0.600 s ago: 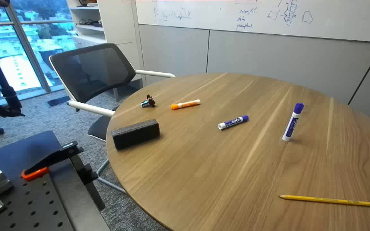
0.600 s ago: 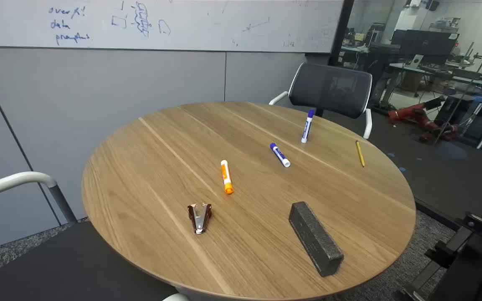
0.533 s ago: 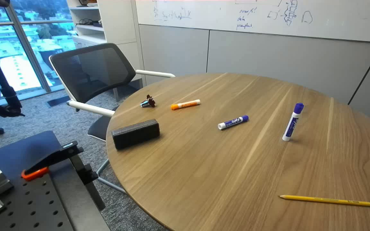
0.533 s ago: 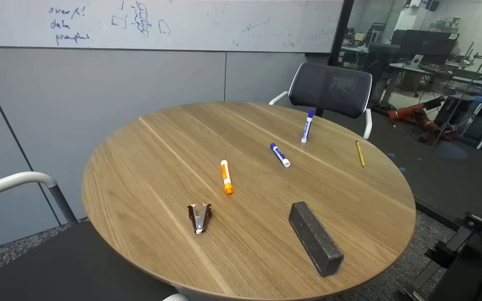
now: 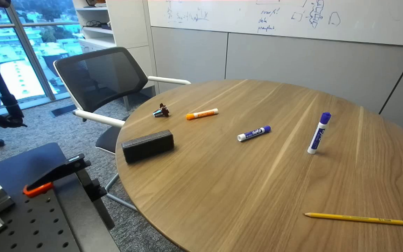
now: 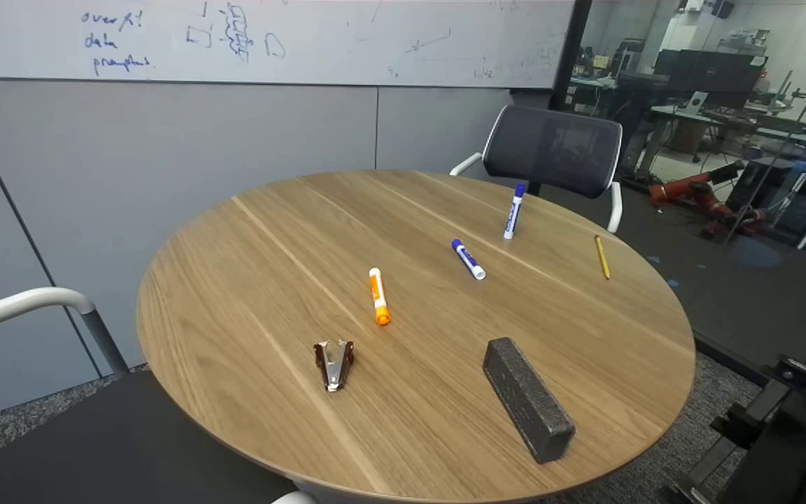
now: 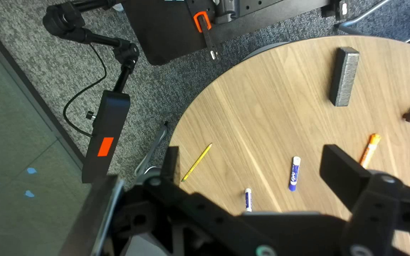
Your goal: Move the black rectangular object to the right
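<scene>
Wrist view: The gripper [image 7: 251,158], jaws wide apart, apparently hangs above a round table [image 7: 262,117], the black rectangular object [image 7: 345,76] lying near the table's upper edge, a pencil [image 7: 197,162] near the left.

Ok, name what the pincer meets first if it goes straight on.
The open pincer would probably meet the tabletop, between the pencil and the lying blue marker; depth is unclear.
</scene>
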